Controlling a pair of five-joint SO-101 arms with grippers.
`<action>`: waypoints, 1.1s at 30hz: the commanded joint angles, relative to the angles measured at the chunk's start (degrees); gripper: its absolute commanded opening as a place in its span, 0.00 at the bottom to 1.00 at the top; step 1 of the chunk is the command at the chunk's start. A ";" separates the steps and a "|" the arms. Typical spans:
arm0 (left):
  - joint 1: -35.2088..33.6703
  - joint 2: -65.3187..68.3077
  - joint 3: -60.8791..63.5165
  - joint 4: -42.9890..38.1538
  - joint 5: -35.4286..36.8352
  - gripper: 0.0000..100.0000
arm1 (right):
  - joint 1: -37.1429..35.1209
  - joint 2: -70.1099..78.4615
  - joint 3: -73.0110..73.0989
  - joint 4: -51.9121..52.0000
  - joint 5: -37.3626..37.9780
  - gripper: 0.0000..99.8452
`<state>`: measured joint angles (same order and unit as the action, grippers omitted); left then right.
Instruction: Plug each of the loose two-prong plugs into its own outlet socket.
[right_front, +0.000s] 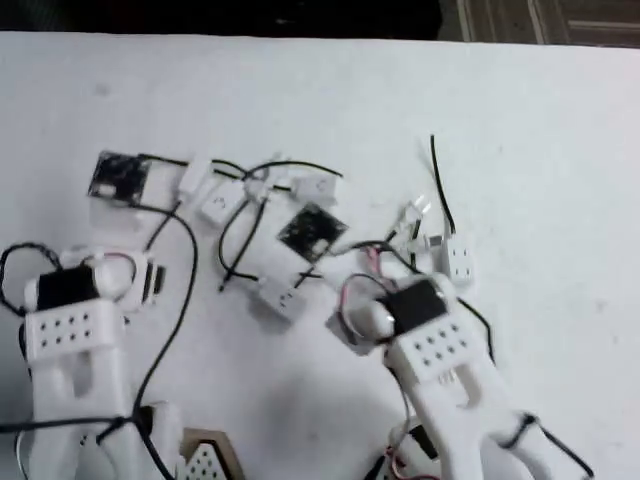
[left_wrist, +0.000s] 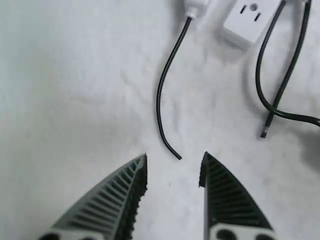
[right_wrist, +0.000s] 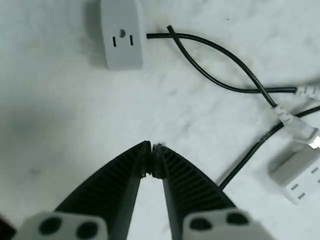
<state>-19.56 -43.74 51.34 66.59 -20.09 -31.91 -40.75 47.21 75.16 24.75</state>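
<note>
The white counter (right_front: 540, 120) lies under both arms. The left jaws stand partly open above bare counter, with nothing between them. The right jaws are closed tip to tip and grip nothing. A white outlet socket (left_wrist: 248, 20) lies well ahead of the left jaws. Well ahead of the right jaws a far socket (right_wrist: 121, 35) lies face up, and a near socket (right_wrist: 299, 175) sits off to their side. A white two-prong plug (right_wrist: 295, 125) lies loose just beside the near socket. A black cable end (left_wrist: 172, 150) stops just short of the left jaws' tips.
</note>
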 joint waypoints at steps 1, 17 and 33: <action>-2.15 -6.11 5.63 -3.34 4.66 0.19 | -3.47 5.05 -4.40 -0.84 -0.62 0.06; -10.68 -23.34 17.23 -4.48 9.41 0.19 | -13.67 19.74 -6.33 -15.25 -4.13 0.14; -6.90 -40.92 24.18 -4.04 6.77 0.19 | -12.62 19.21 -9.49 -10.15 -3.87 0.14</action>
<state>-31.78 -82.15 75.69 62.99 -11.38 -47.30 -14.73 41.23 60.22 21.14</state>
